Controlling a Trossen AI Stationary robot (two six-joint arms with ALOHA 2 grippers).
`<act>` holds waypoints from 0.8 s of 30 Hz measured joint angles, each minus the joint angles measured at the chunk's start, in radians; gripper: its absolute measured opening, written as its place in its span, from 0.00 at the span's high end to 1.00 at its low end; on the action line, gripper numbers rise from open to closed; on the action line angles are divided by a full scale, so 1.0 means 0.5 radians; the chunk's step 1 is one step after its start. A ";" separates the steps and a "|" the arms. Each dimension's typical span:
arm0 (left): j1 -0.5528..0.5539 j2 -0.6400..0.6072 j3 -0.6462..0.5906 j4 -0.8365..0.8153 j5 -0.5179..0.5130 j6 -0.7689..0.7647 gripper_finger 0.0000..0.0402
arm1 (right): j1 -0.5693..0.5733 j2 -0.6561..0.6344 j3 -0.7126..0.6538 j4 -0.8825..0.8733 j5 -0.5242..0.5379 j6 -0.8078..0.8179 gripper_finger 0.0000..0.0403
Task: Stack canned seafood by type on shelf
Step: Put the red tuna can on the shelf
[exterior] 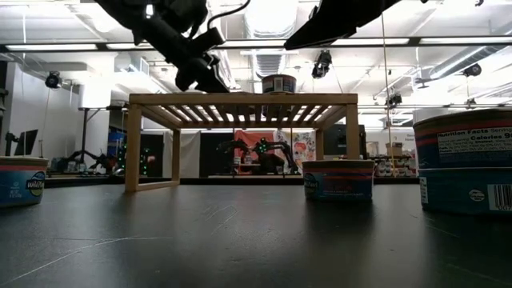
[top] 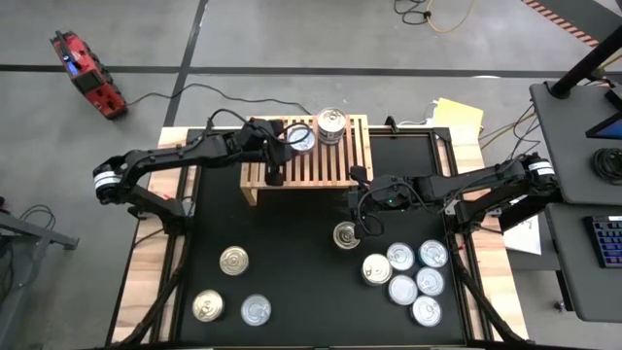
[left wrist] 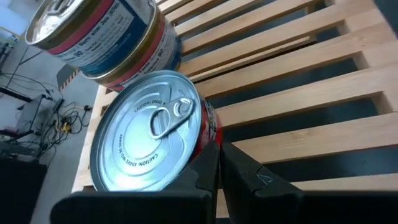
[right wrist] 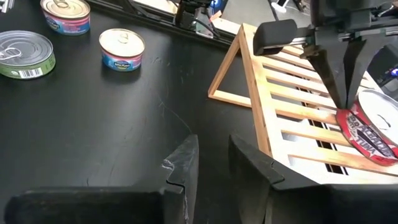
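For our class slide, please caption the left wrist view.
Shut left gripper beside a red-labelled tin lying on the slatted wooden shelf.

Left dark two-finger gripper point(top: 275, 176) is reaching in from the left side, elbow bent, fingers pinched fully together and pointing down. Right dark two-finger gripper point(top: 356, 199) stretches in from the right, held high, fingers point(right wrist: 183, 163) only slightly parted, gripping nothing.
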State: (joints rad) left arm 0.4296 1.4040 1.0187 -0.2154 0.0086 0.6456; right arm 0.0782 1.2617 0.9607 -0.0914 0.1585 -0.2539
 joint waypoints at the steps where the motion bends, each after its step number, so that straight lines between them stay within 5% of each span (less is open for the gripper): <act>1: 0.005 0.000 0.000 0.000 0.000 -0.001 1.00 | 0.000 0.000 0.000 0.000 0.000 0.000 0.81; 24: 0.096 -0.021 0.000 0.106 0.056 -0.218 1.00 | 0.000 0.000 -0.015 0.001 0.001 0.000 0.80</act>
State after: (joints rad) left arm 0.4776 1.3933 1.0187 -0.1626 0.0367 0.5365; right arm 0.0783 1.2617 0.9530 -0.0910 0.1589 -0.2538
